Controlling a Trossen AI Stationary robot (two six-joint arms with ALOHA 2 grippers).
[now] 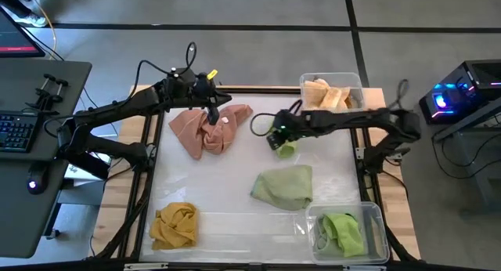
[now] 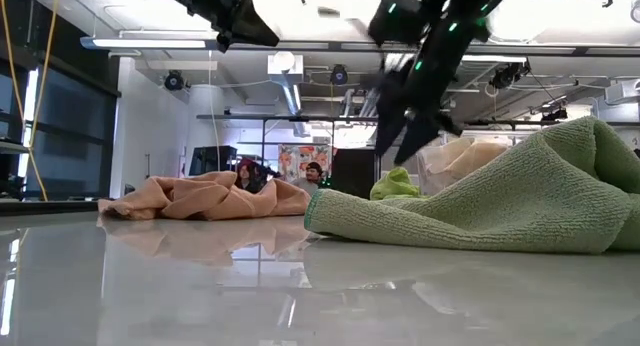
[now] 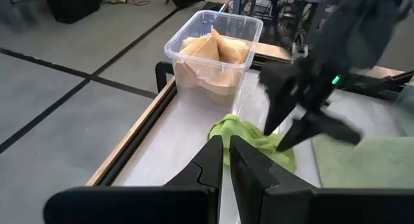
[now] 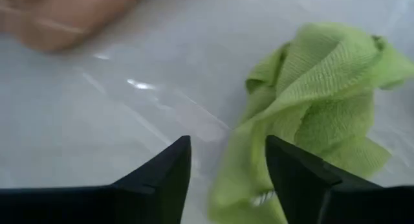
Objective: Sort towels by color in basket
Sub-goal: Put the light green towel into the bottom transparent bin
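The right pincer [image 1: 279, 143], fingers parted and holding nothing, hangs over a small light green towel [image 1: 286, 149] mid-counter [image 1: 235, 216], while the left pincer [image 1: 212, 114], fingers nearly closed and empty, hovers above the salmon towels [image 1: 205, 130] far left.

On the counter [image 1: 235, 224], the left tool [image 1: 212, 114] hangs over a crumpled salmon towel [image 1: 210, 128] at far left, while the right tool [image 1: 275, 141] sits at a small bright green towel [image 1: 286, 149] near the middle. A pale green towel [image 1: 285, 186] lies nearer, a mustard towel [image 1: 174, 225] at near left. The far-right bin [image 1: 331, 92] holds peach towels [image 1: 326, 96]; the near-right bin [image 1: 347, 233] holds a green towel [image 1: 344, 232].
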